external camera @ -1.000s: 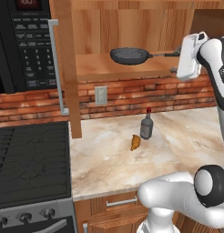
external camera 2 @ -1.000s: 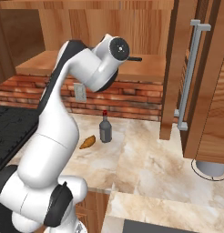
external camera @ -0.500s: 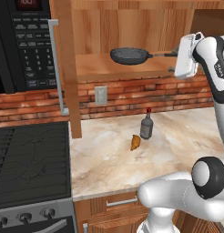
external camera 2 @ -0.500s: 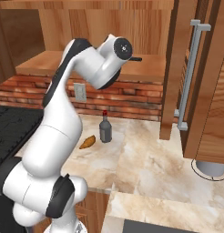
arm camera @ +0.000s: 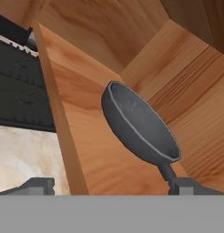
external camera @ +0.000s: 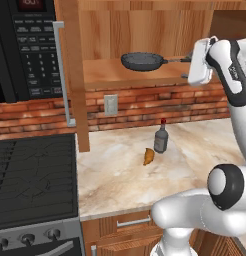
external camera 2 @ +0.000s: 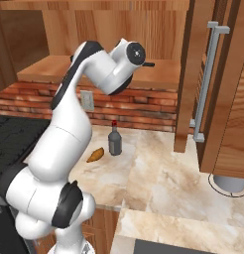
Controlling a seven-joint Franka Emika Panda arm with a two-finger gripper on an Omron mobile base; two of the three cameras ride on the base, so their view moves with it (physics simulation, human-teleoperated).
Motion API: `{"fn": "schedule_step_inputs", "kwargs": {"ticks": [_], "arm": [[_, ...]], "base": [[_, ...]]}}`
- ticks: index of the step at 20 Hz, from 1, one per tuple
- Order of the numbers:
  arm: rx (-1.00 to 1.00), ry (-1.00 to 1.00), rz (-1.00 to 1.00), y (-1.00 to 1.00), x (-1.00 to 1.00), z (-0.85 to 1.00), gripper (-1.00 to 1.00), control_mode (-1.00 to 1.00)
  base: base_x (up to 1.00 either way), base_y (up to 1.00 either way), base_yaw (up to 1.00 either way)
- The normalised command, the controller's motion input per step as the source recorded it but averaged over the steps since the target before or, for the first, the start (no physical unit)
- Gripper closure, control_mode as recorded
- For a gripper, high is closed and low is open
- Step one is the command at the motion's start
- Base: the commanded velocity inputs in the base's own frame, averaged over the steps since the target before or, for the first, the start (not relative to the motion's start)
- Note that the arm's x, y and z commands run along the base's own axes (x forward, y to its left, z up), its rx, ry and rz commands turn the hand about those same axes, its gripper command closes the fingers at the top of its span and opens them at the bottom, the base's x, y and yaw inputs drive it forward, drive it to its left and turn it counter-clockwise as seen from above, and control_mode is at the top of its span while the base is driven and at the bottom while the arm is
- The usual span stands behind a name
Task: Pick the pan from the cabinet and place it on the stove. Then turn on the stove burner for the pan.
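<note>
while the pan (external camera: 141, 61) sits unmoved on the cabinet (external camera: 145, 75) shelf | pincer (arm camera: 111, 186) wide, edged closer to its handle | nothing held

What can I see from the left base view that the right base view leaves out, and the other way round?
Left base view alone: the microwave, the stove with its knobs, and the whole pan lying on the cabinet shelf, open fingers at its handle. Right base view alone: an open cabinet door with a long silver handle, and a round grey thing on the counter. Both share the bottle, the small orange item, the wall outlet, the brick wall and the marble counter.
</note>
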Motion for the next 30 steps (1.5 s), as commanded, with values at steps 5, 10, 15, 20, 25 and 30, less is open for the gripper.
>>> {"fn": "schedule_step_inputs", "kwargs": {"ticks": [5, 10, 15, 20, 25, 30], "arm": [[0.00, 0.00, 0.00, -0.01, 0.28, -0.06, -1.00, -1.00], [0.00, 0.00, 0.00, -0.01, 0.29, -0.07, -1.00, -1.00], [0.00, 0.00, 0.00, 0.00, 0.25, -0.05, -1.00, -1.00], [0.00, 0.00, 0.00, 0.00, 0.19, 0.00, -1.00, -1.00], [0.00, 0.00, 0.00, 0.00, 0.23, 0.00, -1.00, -1.00], [0.00, 0.00, 0.00, 0.00, 0.23, 0.00, -1.00, -1.00]], "base": [[0.00, 0.00, 0.00], [0.00, 0.00, 0.00], [0.00, 0.00, 0.00], [0.00, 0.00, 0.00], [0.00, 0.00, 0.00], [0.00, 0.00, 0.00]]}}
